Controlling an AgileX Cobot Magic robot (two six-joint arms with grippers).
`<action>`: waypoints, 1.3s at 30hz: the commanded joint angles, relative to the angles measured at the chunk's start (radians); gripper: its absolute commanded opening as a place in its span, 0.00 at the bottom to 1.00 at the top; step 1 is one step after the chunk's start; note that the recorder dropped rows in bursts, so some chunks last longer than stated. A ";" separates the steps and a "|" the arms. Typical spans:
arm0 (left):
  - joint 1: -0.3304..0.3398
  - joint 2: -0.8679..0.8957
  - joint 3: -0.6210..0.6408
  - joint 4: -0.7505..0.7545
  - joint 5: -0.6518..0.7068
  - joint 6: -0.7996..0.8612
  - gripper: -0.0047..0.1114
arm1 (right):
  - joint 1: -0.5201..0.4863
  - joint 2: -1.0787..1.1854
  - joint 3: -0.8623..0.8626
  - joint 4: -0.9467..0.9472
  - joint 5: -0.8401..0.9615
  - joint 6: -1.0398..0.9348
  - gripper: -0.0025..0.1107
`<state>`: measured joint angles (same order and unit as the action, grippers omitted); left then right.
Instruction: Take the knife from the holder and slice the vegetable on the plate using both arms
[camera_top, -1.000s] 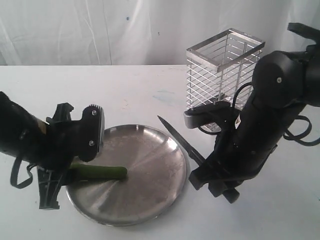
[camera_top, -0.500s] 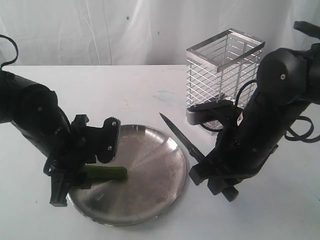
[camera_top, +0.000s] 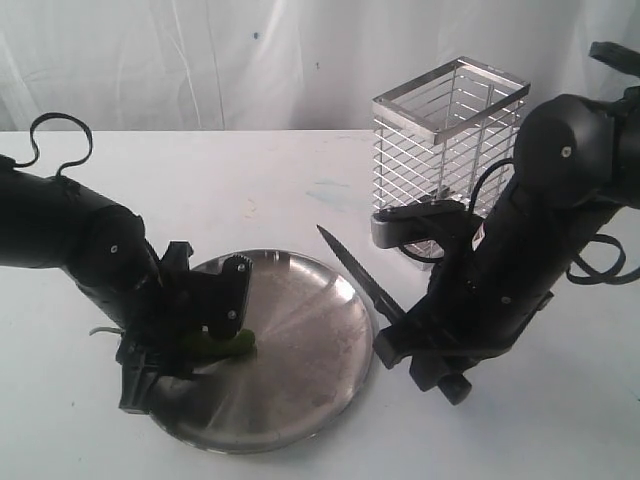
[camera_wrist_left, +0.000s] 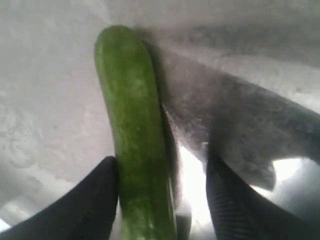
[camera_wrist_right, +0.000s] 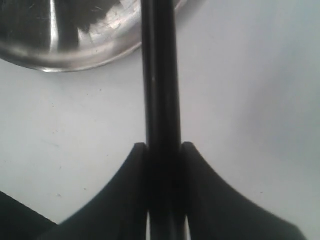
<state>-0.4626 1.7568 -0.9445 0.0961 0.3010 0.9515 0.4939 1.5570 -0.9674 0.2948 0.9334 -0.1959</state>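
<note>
Jaws on the left gripper (camera_wrist_left: 161, 172) stand wide apart, straddling the chili (camera_wrist_left: 131, 120) without clamping it. In the left wrist view one of its fingers (camera_wrist_left: 95, 200) lies against the side of the pepper, while bright bare metal shows between the other finger and the green skin. Jaws on the right gripper (camera_wrist_right: 162, 150) are pressed tight on the black handle of the knife (camera_top: 352, 272), both pads flat against it with no gap in the right wrist view. The chili lies on the near-left part of the plate (camera_top: 310, 330), its length running left to right. Its rounded right end shows past the left gripper in the exterior view, and its thin curved stem shows on the other side of the black gripper. The plate sits on the white table (camera_top: 250, 180), near the middle of the scene. The knife is out of the holder (camera_top: 450, 135) and off the table, held low at the right side of the plate with its dark blade slanting up toward the far left. Its tip is above the plate's far-right rim, well apart from the chili. The holder stands upright on the far right of the table, partly behind the right arm (camera_top: 540, 210). The left arm (camera_top: 70, 240) reaches in from the left, bent low over the plate's left edge. A white cloth (camera_top: 200, 60) hangs behind the table.
</note>
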 joint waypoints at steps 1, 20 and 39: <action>0.003 0.019 -0.001 -0.002 -0.009 -0.016 0.38 | -0.005 -0.009 0.004 0.032 0.001 -0.033 0.02; 0.003 0.064 -0.186 -0.096 0.121 -0.256 0.04 | -0.005 -0.009 0.004 0.041 -0.018 -0.036 0.02; 0.003 0.081 -0.186 -0.096 0.094 -0.256 0.59 | -0.005 -0.009 0.004 0.020 0.027 -0.036 0.02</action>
<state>-0.4626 1.8429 -1.1276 0.0161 0.4032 0.7005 0.4939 1.5570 -0.9674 0.3193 0.9318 -0.2198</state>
